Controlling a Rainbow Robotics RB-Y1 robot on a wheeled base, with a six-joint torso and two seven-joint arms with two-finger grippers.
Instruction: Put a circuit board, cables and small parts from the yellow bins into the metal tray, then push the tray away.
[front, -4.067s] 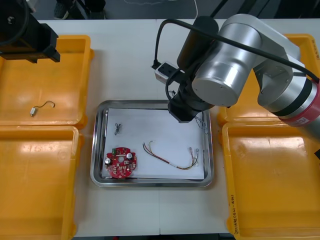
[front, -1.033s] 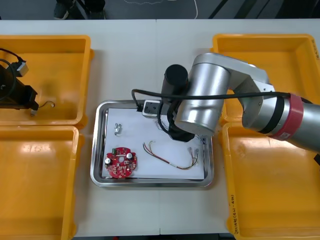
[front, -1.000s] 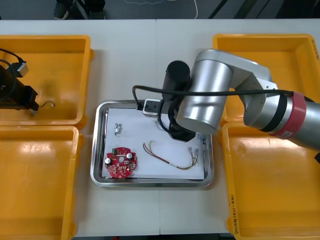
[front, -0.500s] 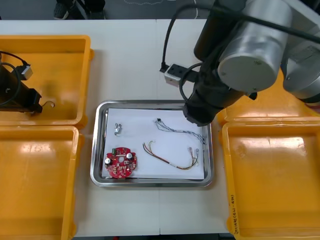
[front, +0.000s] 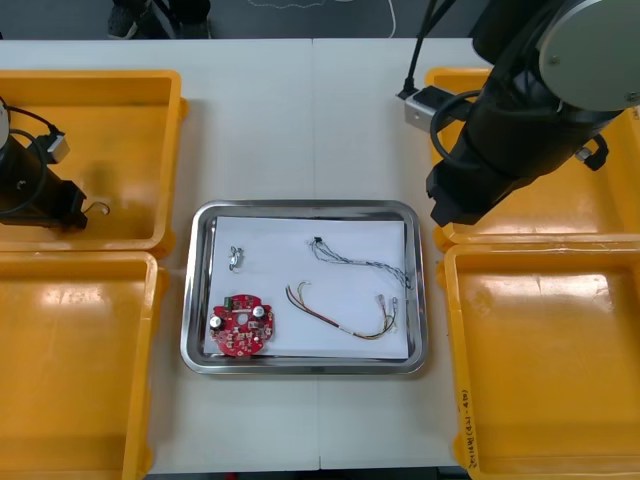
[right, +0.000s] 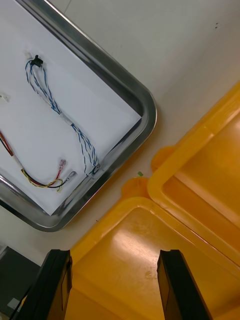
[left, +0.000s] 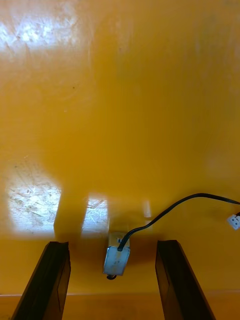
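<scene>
Light table (front: 300, 120), dark floor beyond its far edge. Four yellow bins (front: 80, 360) flank the metal tray (front: 198, 300), white inside, which holds the red circuit board (front: 240, 328), a small metal part (front: 236, 257), a red and yellow cable (front: 345, 320) and a blue and white cable (front: 355, 260). Half a second ago the right arm hung over the tray's far right corner; it has since drawn off above the far right bin (front: 590, 205), right gripper (right: 115, 252) wide and empty. Left gripper (left: 112, 244) remains low in the far left bin (front: 120, 130), fingers spread either side of a cabled metal part (left: 116, 259), unclamped. Print (front: 463, 430) on the near right bin is illegible.
</scene>
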